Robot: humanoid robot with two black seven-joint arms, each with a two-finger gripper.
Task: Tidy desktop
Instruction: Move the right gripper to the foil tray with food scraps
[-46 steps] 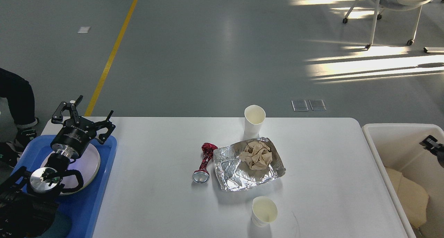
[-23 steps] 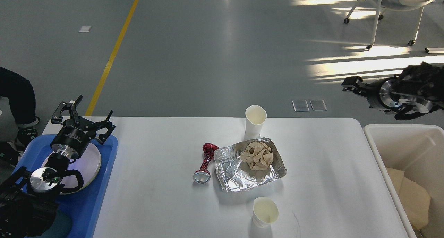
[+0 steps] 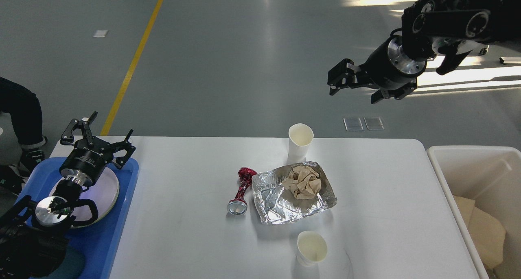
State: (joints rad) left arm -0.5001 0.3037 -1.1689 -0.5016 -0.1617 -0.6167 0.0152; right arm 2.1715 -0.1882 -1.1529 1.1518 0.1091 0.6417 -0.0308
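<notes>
The white desktop (image 3: 195, 230) carries a crumpled foil sheet (image 3: 281, 201) with a wad of brownish paper (image 3: 303, 181) on it. A crushed red can (image 3: 241, 190) lies just left of the foil. One white paper cup (image 3: 300, 142) stands upright behind the foil, and a second cup (image 3: 311, 248) sits in front of it. My left gripper (image 3: 112, 124) is open and empty, above the far end of the blue tray. My right gripper (image 3: 334, 80) hangs high beyond the table's far right, pointing left, with nothing in it. Its two dark fingers stand apart.
A blue tray (image 3: 106, 242) with a white plate (image 3: 109, 189) sits at the table's left end under my left arm. A white bin (image 3: 472, 165) holding brownish paper (image 3: 484, 230) stands off the right end. A person's leg (image 3: 20, 120) shows at far left.
My right arm has risen from the bin at the right edge and swung up and left, high above the table's far right. The left arm and the table's things have not moved.
</notes>
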